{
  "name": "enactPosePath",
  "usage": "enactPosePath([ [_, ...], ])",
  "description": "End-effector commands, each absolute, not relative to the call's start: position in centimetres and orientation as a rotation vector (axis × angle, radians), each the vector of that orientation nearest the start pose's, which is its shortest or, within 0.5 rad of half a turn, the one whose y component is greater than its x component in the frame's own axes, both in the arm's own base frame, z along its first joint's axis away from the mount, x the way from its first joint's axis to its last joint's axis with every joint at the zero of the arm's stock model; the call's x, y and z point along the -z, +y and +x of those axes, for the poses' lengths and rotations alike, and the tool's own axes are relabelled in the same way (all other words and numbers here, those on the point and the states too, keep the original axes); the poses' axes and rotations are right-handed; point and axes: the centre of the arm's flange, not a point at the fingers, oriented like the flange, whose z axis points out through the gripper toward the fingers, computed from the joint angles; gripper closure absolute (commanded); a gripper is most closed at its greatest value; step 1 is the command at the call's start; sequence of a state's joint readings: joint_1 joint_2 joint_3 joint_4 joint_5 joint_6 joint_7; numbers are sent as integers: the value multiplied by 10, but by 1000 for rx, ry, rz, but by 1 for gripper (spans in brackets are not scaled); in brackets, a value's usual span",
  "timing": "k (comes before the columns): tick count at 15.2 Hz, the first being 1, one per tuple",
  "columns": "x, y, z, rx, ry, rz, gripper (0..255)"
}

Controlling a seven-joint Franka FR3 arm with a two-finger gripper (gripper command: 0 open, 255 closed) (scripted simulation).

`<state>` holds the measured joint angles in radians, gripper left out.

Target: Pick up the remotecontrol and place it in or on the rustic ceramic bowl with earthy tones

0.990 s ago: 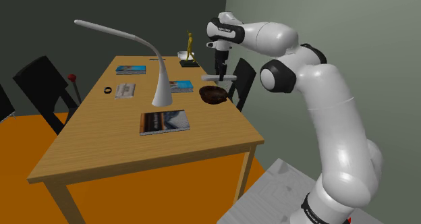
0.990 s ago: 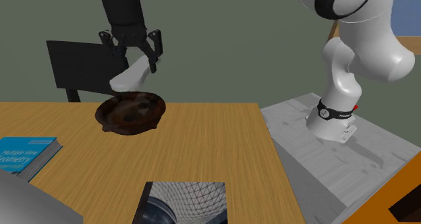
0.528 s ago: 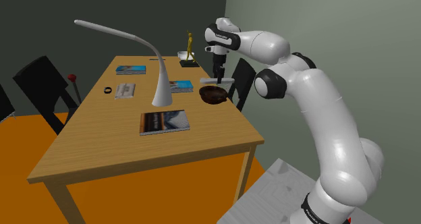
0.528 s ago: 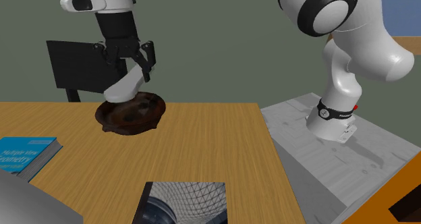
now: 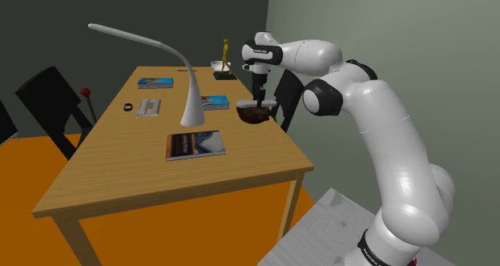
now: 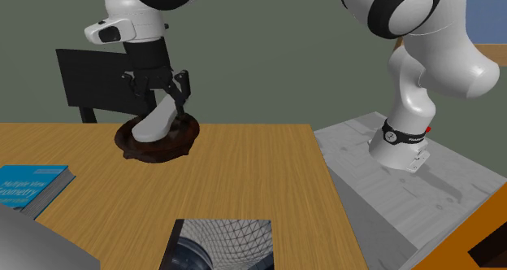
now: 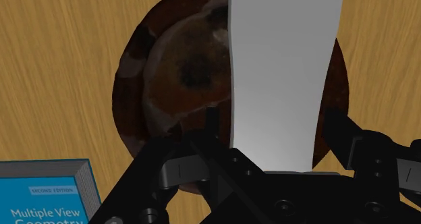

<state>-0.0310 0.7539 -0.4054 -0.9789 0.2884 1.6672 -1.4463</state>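
Note:
The remote control is a plain grey-white slab. It tilts down into the dark brown mottled bowl, and its lower end is inside the rim. My black gripper stands right over the bowl, shut on the remote's upper end. In the wrist view the remote runs out from between the fingers of the gripper and across the bowl. The shoulder view has the gripper low over the bowl near the table's right edge.
The wooden table carries a white desk lamp, several books, a small black ring and a yellow figurine at the far end. A blue book lies close to the bowl. Black chairs stand around.
The gripper has come down with the remote from above the bowl until the remote's lower end sits inside the bowl. The arm's elbow stayed about where it was.

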Motion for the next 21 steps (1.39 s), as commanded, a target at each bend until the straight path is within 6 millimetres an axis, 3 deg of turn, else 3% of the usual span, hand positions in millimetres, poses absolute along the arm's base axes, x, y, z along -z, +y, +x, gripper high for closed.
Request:
enactPosePath([
  [1,-431,-190,723,-2,-1601,-2677,255],
  [8,-431,-190,723,-2,-1601,-2677,255],
  [9,-431,-190,723,-2,-1601,-2677,0],
  [14,-431,-190,723,-2,-1601,-2677,0],
  [18,-481,-191,723,-2,-1601,-2677,0],
  [21,-481,-191,723,-2,-1601,-2677,0],
])
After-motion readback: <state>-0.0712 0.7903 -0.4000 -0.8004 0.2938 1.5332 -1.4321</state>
